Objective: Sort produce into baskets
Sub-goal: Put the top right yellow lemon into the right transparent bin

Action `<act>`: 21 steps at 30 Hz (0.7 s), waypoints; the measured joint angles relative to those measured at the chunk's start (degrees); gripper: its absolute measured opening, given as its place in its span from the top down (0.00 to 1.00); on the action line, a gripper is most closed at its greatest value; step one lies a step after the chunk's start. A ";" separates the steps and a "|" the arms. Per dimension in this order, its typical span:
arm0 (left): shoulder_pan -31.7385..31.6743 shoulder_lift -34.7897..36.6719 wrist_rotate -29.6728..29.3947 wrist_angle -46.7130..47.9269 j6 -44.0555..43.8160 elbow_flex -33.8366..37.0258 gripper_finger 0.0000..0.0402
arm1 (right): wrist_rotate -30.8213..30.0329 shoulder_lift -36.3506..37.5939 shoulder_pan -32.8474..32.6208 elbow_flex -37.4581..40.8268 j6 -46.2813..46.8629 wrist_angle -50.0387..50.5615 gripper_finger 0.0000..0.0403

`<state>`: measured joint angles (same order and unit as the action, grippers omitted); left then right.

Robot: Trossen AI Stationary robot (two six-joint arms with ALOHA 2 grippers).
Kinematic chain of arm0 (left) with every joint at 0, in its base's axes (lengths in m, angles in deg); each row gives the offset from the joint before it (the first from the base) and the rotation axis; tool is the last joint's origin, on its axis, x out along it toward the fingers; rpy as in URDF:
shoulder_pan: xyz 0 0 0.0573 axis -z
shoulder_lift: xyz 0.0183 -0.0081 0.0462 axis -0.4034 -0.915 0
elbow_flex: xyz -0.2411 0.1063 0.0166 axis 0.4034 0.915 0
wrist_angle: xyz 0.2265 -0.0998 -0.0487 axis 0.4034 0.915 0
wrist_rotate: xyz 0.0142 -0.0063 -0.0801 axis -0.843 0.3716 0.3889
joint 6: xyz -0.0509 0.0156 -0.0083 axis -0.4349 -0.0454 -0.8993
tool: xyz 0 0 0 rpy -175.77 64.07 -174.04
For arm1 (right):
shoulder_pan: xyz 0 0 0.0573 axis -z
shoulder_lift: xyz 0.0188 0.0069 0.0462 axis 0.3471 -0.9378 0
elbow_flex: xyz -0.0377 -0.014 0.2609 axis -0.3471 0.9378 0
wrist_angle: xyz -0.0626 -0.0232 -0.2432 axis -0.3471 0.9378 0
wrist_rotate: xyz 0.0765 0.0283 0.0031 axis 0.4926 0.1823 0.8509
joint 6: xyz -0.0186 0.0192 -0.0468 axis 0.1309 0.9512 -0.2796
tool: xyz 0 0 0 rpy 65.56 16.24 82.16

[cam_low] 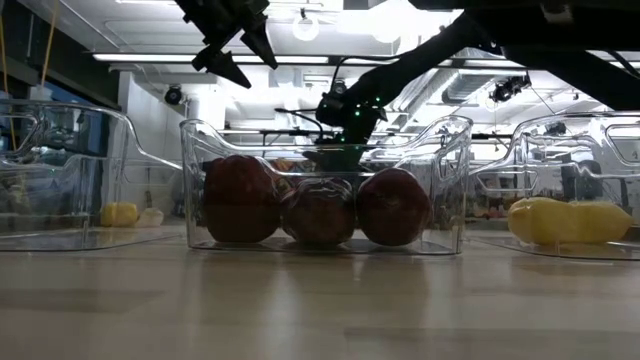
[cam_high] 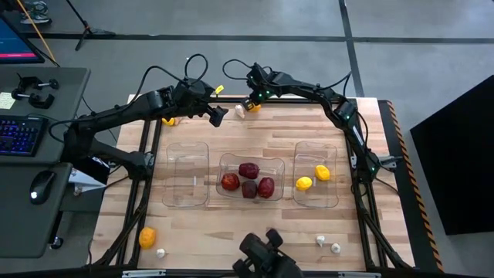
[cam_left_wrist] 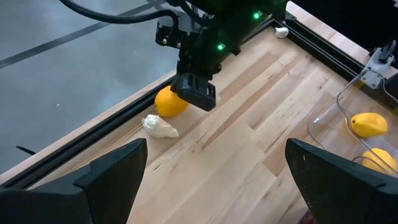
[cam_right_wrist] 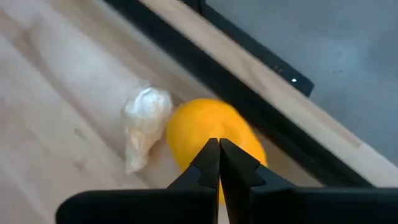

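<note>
An orange lemon (cam_right_wrist: 205, 140) lies at the table's far edge with a white garlic piece (cam_right_wrist: 144, 121) beside it. My right gripper (cam_right_wrist: 219, 149) is shut, with nothing between its fingers. It slants down over the lemon's top (cam_left_wrist: 169, 102). My left gripper (cam_left_wrist: 211, 180) hangs open above the far left of the table (cam_high: 216, 116), holding nothing. Three clear baskets stand in a row. The left one (cam_high: 187, 154) holds nothing, the middle one (cam_high: 228, 164) has several dark red pieces, and the right one (cam_high: 316, 154) has two yellow lemons. My right gripper has its shut fingertips (cam_right_wrist: 211, 163) right over the lemon's top (cam_right_wrist: 186, 127), slanting down from above. The lemon lies on the table. Whether the tips touch it I cannot tell.
An orange piece (cam_high: 147, 237) and a garlic piece (cam_high: 160, 252) lie at the near left. Two garlic pieces (cam_high: 327, 244) lie at the near right. A yellow piece (cam_high: 168, 120) shows under the left arm. A black frame rail (cam_right_wrist: 249, 93) runs along the far edge behind the lemon.
</note>
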<state>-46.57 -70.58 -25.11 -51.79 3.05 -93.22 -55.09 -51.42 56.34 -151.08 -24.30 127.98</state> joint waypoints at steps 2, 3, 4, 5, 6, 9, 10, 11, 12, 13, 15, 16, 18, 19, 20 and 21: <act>0.00 0.00 0.00 0.00 -0.02 0.00 0.08 | 1.21 0.02 -0.01 0.24 -0.66 0.30 1.00; 0.00 0.00 0.00 0.00 -0.02 0.00 0.08 | 1.59 0.10 -0.11 0.64 -0.95 0.17 1.00; 0.00 0.00 0.00 0.00 -0.02 0.00 0.08 | 1.74 0.14 -0.17 0.85 -1.20 0.56 1.00; 0.00 0.00 0.00 0.00 -0.02 0.00 0.08 | 1.72 0.24 -0.27 1.10 -1.61 1.03 1.00; 0.00 0.00 0.00 0.00 -0.02 0.00 0.08 | 1.82 0.31 -0.37 1.32 -2.18 1.84 1.00; 0.00 0.00 0.00 0.02 -0.04 0.00 0.08 | 2.49 0.39 -0.52 1.33 -3.83 5.12 1.00; 0.00 0.00 0.00 0.02 -0.07 0.00 0.08 | 2.75 0.43 -0.54 1.33 -4.58 6.02 1.00; 0.00 0.00 0.00 0.02 -0.07 0.00 0.08 | 3.27 0.52 -0.61 1.33 -5.02 6.79 1.00; 0.00 0.02 0.00 0.00 -0.06 0.00 0.08 | 4.18 0.63 -0.63 1.35 -5.19 7.65 1.00; 0.00 0.02 0.00 0.02 -0.07 0.00 0.08 | 5.24 0.66 -0.61 1.38 -5.35 8.40 1.00; 0.00 0.02 0.00 0.04 -0.05 0.00 0.08 | 6.04 0.66 -0.57 1.58 -5.61 10.47 1.00; 0.00 0.02 0.00 0.04 -0.06 0.00 0.08 | 6.51 0.56 -0.50 1.74 -6.04 11.94 1.00; 0.00 0.02 0.00 0.19 -0.04 0.00 0.08 | 6.76 0.91 -0.50 1.77 -7.80 14.94 1.00; -0.01 0.02 0.00 0.34 -0.04 0.00 0.08 | 6.73 1.51 -0.54 1.77 -8.92 16.81 1.00; 0.00 0.02 0.00 0.42 -0.04 0.00 0.08 | 6.79 2.10 -0.64 1.72 -10.09 18.39 1.00; 0.00 0.02 0.00 0.43 -0.04 0.00 0.08 | 7.05 2.84 -0.74 1.70 -11.14 19.64 1.00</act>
<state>-46.57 -70.56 -25.11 -51.36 3.01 -93.22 -48.04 -48.58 55.60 -149.37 -35.44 147.62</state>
